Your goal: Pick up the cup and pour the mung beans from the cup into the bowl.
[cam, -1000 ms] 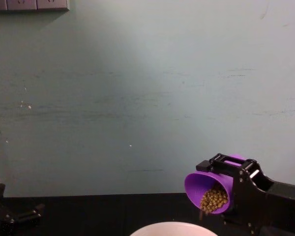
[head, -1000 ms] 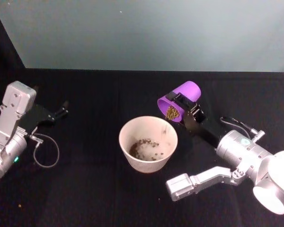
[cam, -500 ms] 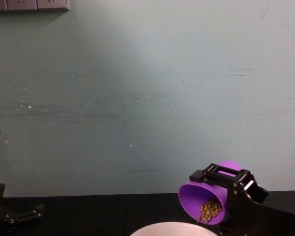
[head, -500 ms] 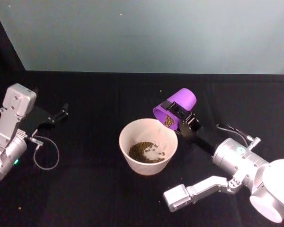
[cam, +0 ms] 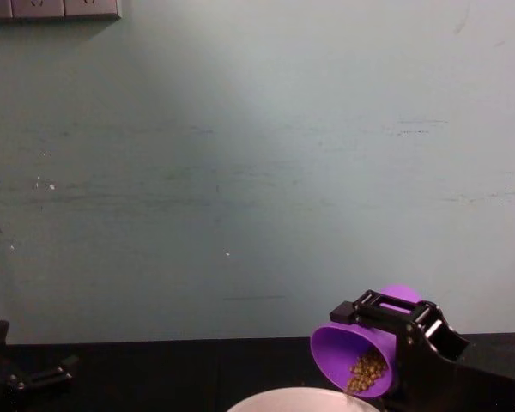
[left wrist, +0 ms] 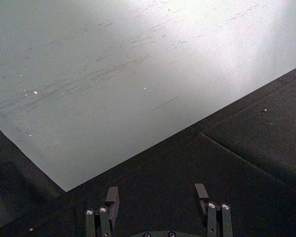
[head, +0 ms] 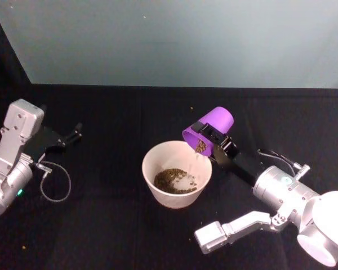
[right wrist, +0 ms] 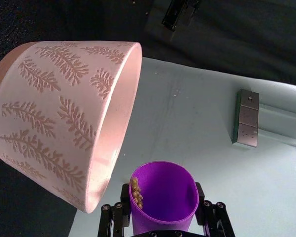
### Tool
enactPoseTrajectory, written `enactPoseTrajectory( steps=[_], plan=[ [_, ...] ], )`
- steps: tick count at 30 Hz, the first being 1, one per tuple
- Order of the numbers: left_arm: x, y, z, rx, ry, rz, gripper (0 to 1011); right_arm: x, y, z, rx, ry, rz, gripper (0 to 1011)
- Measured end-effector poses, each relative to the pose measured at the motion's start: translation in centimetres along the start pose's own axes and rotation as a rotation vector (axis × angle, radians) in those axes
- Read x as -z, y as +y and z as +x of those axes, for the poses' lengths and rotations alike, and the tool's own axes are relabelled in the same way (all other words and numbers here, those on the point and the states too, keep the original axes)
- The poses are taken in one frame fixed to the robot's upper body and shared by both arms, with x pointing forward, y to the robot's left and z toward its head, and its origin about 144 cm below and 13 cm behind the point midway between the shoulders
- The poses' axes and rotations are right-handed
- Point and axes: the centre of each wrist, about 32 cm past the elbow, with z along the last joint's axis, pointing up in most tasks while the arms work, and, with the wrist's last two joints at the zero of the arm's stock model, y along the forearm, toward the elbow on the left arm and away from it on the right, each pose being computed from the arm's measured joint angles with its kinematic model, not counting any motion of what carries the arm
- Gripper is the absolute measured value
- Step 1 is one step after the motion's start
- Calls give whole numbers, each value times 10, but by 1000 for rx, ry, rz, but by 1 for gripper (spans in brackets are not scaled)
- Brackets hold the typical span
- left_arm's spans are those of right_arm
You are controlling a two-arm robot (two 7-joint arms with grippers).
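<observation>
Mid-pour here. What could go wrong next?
1. The cup, tilted in the right gripper, pours over the far right rim of the bowl, not its centre: mung beans may bounce out.
2. Dipping lower could knock that rim.
The left gripper is parked at the left, open.

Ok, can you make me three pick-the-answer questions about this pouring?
1. Where is the cup? A) upright beside the bowl B) inside the bowl C) tipped above the bowl's rim
2. What colour is the cup? A) purple B) green C) white
3. The right gripper is: A) open, empty B) shut on the cup C) holding the bowl
Answers: C, it hangs tilted at the rim, above the mung beans; A, its walls are purple; B, it clamps the cup's sides.
</observation>
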Motion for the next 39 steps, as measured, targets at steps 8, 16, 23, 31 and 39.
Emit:
enactPoseTrajectory(
  steps=[8,16,23,31,39],
  plan=[
    [0,0,0,0,0,0,1000,0,0,1,0,-4,2,733],
    [0,0,0,0,0,0,1000,2,-1,3,2,-12,1,733],
    [0,0,0,0,0,0,1000,4,-2,3,0,-6,0,733],
    [0,0,0,0,0,0,1000,4,-2,3,-9,16,13,733],
    [0,0,0,0,0,0,1000,-4,-1,6,1,13,32,733]
  ],
)
